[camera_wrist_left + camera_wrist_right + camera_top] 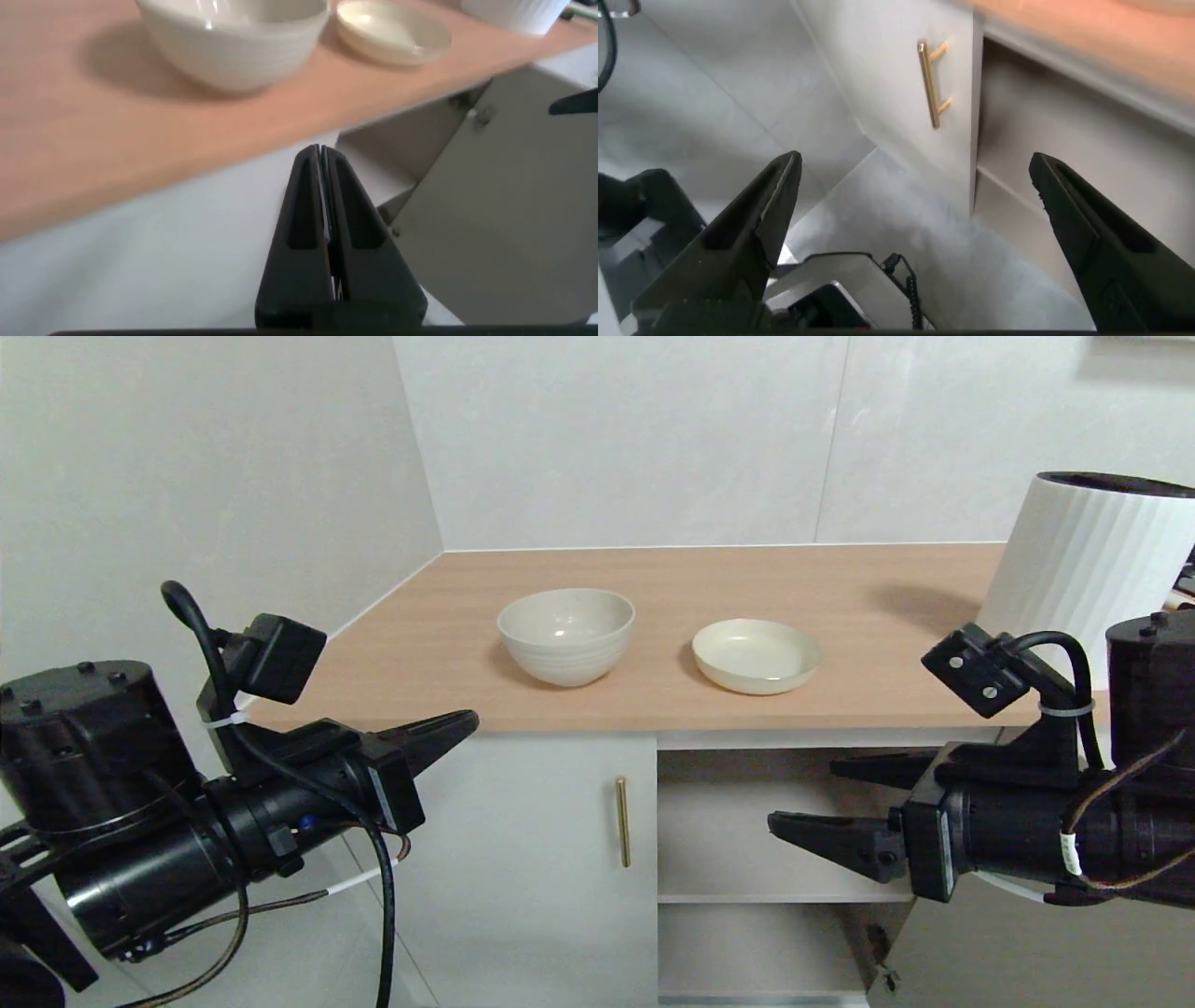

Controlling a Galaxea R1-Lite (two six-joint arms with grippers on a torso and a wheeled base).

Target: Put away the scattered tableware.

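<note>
Pale walls (635, 439) meet at a corner. Wood-topped table (439, 649) over white cabinet (560, 943): left door (523, 803) shut, right bay (747, 831) open. Tiled floor (719, 84).

On the counter (420, 653) the bowl (566, 635) sits left of the plate (756, 655), apart; a tub (1088, 555) stands at the right end. Below, a shut door (523, 859) lies left of an open shelf (775, 899).

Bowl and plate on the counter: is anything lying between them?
Nothing. In the head view, only bare counter separates the bowl from the plate; they stand apart, not touching.
</note>
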